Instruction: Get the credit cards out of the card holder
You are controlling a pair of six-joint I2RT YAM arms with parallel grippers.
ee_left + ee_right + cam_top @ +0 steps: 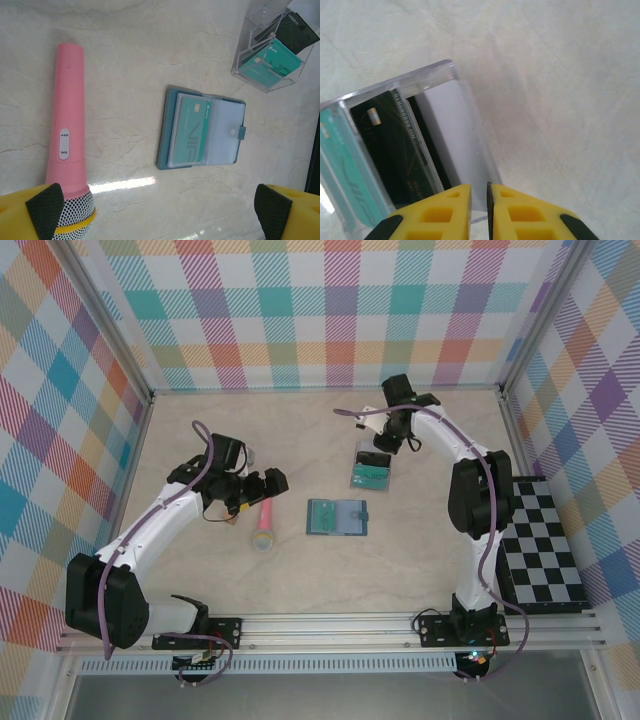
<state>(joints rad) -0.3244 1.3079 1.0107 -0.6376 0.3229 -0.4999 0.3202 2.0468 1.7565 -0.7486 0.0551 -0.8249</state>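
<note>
Left hand (159,215): lower left of centre in the top view; fingers spread wide and holding nothing, hovering above the table (420,570).
Microphone (67,125): pink handle with a mesh head ringed in yellow, lying flat at the left of the left wrist view. The head looks just beside one dark fingertip pad (45,210) there, but they are not touching.
Checkerboard (540,540): black-and-white panel at the right edge of the top view.
Card holder (205,130): teal-blue wallet lying open and flat at the middle of the top view, apart from both hands, with its snap tab on the right side.
Teal card (192,131): still tucked in the holder's left clear pocket.
Clear stand (435,70): transparent slotted box just above and right of the holder in the top view.
Credit cards (272,60): leaning in the stand's slots; teal, a black card (390,150) and a grey card (452,135), side by side.
Right hand (479,200): over the stand's grey-card end. The yellow fingers are nearly pressed together with a thin slit between; whether they pinch anything cannot be told.
</note>
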